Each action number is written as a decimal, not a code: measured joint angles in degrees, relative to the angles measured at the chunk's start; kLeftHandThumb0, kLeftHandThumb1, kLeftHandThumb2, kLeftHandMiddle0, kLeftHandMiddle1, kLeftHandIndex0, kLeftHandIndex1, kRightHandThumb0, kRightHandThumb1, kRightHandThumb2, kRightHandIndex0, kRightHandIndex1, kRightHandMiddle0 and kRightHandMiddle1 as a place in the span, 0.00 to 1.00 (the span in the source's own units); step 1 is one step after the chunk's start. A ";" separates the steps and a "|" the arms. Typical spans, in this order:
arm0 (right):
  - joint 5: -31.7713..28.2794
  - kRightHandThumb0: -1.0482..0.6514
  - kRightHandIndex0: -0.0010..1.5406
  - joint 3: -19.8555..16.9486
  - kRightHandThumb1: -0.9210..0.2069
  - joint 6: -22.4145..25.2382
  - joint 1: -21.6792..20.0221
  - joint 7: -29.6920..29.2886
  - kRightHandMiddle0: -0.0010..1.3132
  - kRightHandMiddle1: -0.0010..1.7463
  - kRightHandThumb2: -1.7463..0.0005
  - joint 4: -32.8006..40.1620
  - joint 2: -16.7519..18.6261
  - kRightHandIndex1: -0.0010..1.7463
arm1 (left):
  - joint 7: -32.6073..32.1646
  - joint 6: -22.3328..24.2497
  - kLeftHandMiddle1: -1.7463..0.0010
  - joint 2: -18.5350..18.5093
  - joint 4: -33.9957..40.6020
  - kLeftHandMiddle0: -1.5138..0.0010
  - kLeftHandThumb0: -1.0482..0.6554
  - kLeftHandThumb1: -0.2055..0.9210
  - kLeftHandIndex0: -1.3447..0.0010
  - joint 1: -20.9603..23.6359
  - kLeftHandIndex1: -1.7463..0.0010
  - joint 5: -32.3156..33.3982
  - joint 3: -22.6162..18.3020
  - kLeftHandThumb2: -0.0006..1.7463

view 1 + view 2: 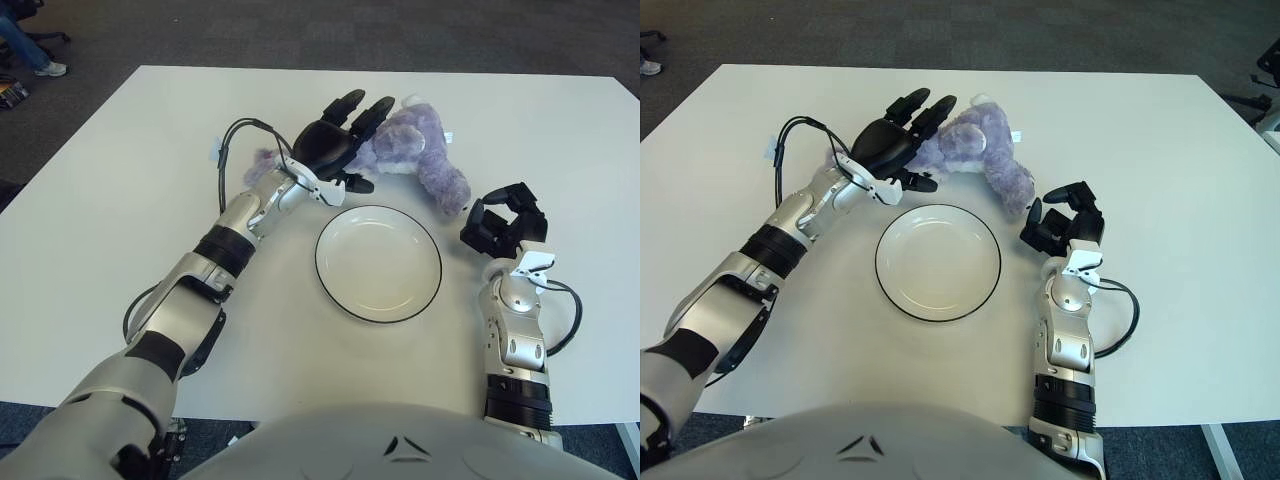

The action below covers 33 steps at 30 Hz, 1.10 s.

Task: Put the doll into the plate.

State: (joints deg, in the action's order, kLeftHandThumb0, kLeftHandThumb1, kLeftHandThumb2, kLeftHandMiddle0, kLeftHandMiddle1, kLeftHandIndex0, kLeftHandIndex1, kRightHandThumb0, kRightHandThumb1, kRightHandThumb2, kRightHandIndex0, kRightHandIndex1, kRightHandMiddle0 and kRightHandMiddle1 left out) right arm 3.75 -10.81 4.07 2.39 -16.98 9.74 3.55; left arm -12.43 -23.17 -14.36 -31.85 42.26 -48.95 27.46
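Two hands out, one at the doll, nothing in the plate.

Left hand (335, 150) reaches to the far middle of the table (100, 200), its black fingers (352, 103) stretched out over the doll's left side and the thumb sticking out on the near side; it sits against the doll but the fingers are not wrapped around it. Doll (415, 155), a purple plush, lies on the table just right of that hand, its lower end trailing to the near right. Plate (378, 263), white with a dark rim, sits just near of the doll, not touching it. Right hand (505, 222) shows right of the plate, near the doll's lower end, fingers curled in, holding nothing.
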 measured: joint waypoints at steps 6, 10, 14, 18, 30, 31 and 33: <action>0.02 0.35 0.77 0.00 0.48 0.00 0.06 -0.32 0.43 1.00 0.29 0.01 0.19 1.00 | -0.76 0.73 0.96 0.47 -2.20 0.96 0.00 1.00 1.00 1.19 0.92 -0.68 0.94 0.34; 0.03 0.35 0.76 0.01 0.48 0.01 0.21 -0.36 0.43 1.00 0.29 0.03 0.20 1.00 | -1.98 1.03 0.94 1.27 -4.42 0.93 0.00 1.00 1.00 2.24 0.88 -0.94 1.65 0.31; 0.07 0.35 0.76 0.08 0.48 0.06 0.43 -0.37 0.43 1.00 0.29 0.04 0.21 1.00 | -3.40 1.29 0.92 2.55 -7.77 0.90 0.01 1.00 1.00 3.88 0.86 -1.04 2.49 0.30; 0.07 0.35 0.76 0.10 0.48 0.11 0.56 -0.36 0.43 1.00 0.30 0.09 0.21 1.00 | -4.82 2.23 0.91 4.81 -13.22 0.90 0.02 1.00 1.00 6.56 0.88 -1.07 3.46 0.28; 1.19 0.35 0.76 0.93 0.47 1.70 1.22 -1.11 0.42 1.00 0.30 1.73 0.54 1.00 | -8.13 3.22 0.83 8.25 -22.69 0.93 0.04 1.00 1.00 11.60 0.95 -1.06 5.75 0.20; 1.30 0.35 0.76 0.98 0.47 1.91 1.24 -1.16 0.42 1.00 0.30 1.86 0.57 1.00 | -8.16 3.34 0.78 8.31 -22.98 0.96 0.04 1.00 1.00 11.83 0.95 -1.06 5.87 0.19; 1.50 0.35 0.76 0.99 0.47 2.28 1.28 -1.26 0.42 1.00 0.30 2.11 0.61 1.00 | -8.26 3.56 0.72 8.45 -23.58 0.98 0.04 1.00 1.00 12.29 0.95 -1.04 6.16 0.19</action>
State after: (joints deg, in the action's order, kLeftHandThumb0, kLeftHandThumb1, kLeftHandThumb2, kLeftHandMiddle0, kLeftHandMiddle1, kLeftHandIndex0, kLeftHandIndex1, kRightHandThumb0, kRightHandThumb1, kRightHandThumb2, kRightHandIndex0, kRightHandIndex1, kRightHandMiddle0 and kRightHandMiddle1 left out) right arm 5.25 -9.82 6.35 3.67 -18.24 11.85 4.16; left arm -20.69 -19.61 -5.91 -55.44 54.55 -49.99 33.63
